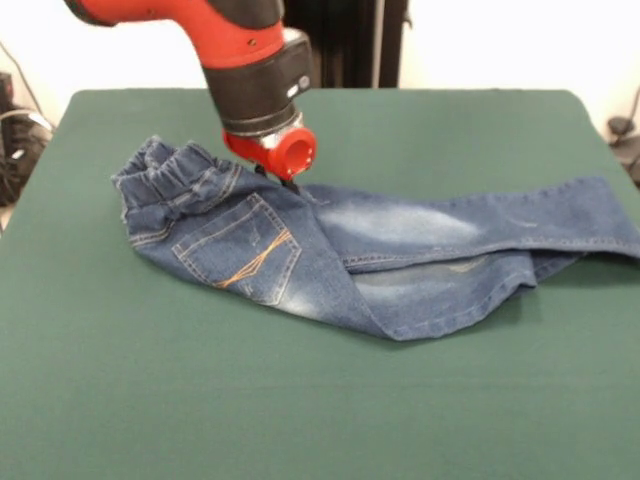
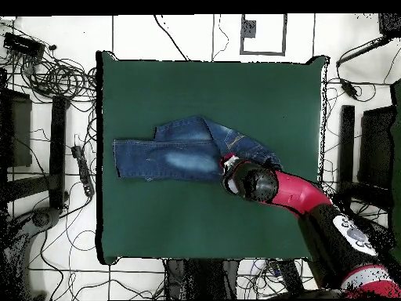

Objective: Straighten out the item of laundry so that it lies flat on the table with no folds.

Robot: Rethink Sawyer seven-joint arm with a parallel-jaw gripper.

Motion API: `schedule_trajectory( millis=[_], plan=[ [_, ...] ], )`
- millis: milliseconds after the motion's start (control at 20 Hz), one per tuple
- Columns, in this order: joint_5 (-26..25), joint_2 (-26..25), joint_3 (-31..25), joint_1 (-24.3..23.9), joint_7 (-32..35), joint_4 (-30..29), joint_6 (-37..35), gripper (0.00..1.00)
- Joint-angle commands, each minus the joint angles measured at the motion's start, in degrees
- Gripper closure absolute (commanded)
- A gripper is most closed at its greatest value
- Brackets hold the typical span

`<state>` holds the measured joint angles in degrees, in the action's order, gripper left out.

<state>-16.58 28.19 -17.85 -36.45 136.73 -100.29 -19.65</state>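
Front view shows the jeans [image 1: 380, 255] lying across the middle of the green table [image 1: 200, 400], a little toward its far side. The waistband [image 1: 170, 175] with its gathered elastic is at the left of the picture, and the legs run to the right, where the upper leg reaches the right edge of the picture. The garment is not flat: one leg is folded under the other, and the lower leg ends in a bent fold near the middle right. The back pocket [image 1: 240, 250] with orange stitching faces up, and whitish faded patches show on the seat and on the thigh.

The red and black arm [image 1: 240, 50] comes down from the top left. The gripper [image 1: 289, 183] is directly on the cloth, just right of the waistband, at the far edge of the jeans. Only a small dark tip shows under the red round part, touching the denim. The fingers are spread, but whether they hold any cloth, I cannot tell.

In the overhead view the jeans [image 2: 168, 157] lie in the central part of the table [image 2: 196, 227], with the legs pointing to the left of the picture, and the gripper [image 2: 228, 163] is at the waist end of the jeans.
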Motion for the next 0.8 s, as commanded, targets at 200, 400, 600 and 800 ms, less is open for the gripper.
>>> schedule_trajectory(
  millis=[200, 400, 600, 800],
  plan=[
    [-1.3, 7.6, -1.5, 1.6, -0.9, 3.5, -0.7, 0.0],
    [-2.3, 6.6, -0.4, 2.3, -0.9, 5.1, 0.3, 0.0],
    [-3.8, 4.6, 1.4, 3.9, -0.3, 8.4, 2.6, 0.0],
    [-5.7, 0.7, 3.0, 5.5, 0.3, 11.3, 7.0, 0.0]
  ],
)
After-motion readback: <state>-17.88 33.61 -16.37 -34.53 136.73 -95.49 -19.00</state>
